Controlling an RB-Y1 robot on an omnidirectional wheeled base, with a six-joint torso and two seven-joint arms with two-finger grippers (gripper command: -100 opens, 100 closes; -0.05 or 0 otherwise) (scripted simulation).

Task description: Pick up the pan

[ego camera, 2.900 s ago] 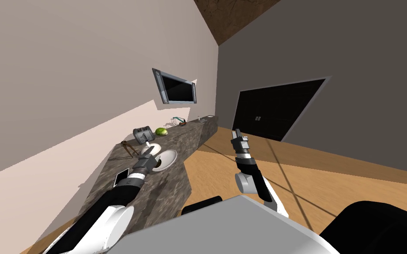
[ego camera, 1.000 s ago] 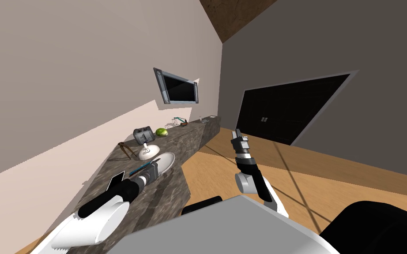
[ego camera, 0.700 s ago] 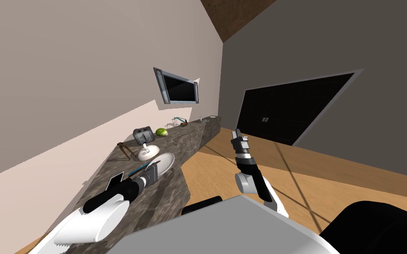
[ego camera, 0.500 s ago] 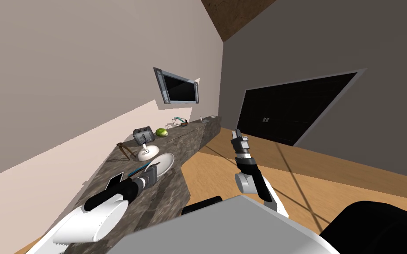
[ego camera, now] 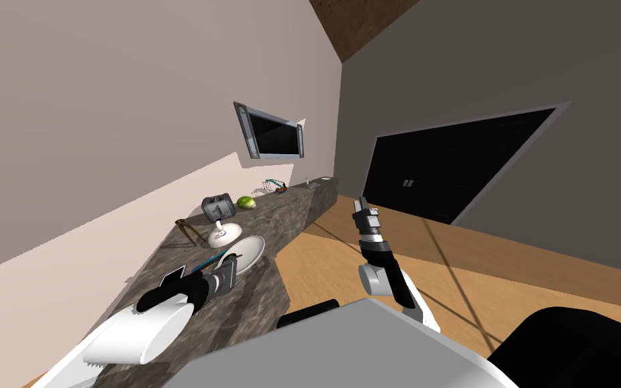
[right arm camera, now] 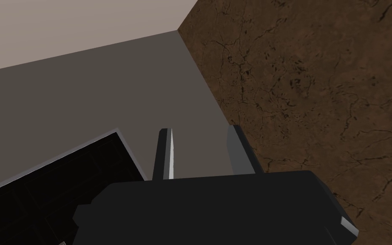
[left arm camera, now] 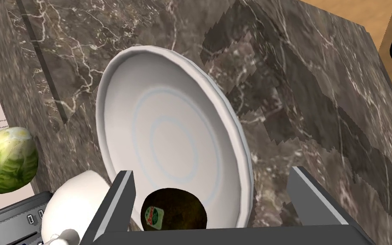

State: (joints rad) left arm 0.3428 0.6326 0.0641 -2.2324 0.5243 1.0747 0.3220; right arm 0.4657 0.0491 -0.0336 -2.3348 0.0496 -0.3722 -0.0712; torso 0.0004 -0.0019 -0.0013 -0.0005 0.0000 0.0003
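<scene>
Our left gripper (left arm camera: 211,172) hangs over a dark marbled counter (left arm camera: 318,85), its two fingers (left arm camera: 120,200) spread wide and holding nothing.

One pan (left arm camera: 169,127), white, round and shallow, lies on the counter close to its front edge. The pan's near rim sits between the fingers: one finger crosses the rim, the other stands out over bare stone.

In the pan, against the gripper's body, is one dark round item (left arm camera: 176,210) with a small sticker, possibly an avocado.

Past the pan we count one white domed piece (left arm camera: 74,202), one green cabbage head (left arm camera: 6,159) and one grey toaster (left arm camera: 8,225).

Our right gripper (ego camera: 362,205) is raised over the wood floor (ego camera: 504,269), well apart from the counter. Its two fingers are open with nothing between them.
</scene>
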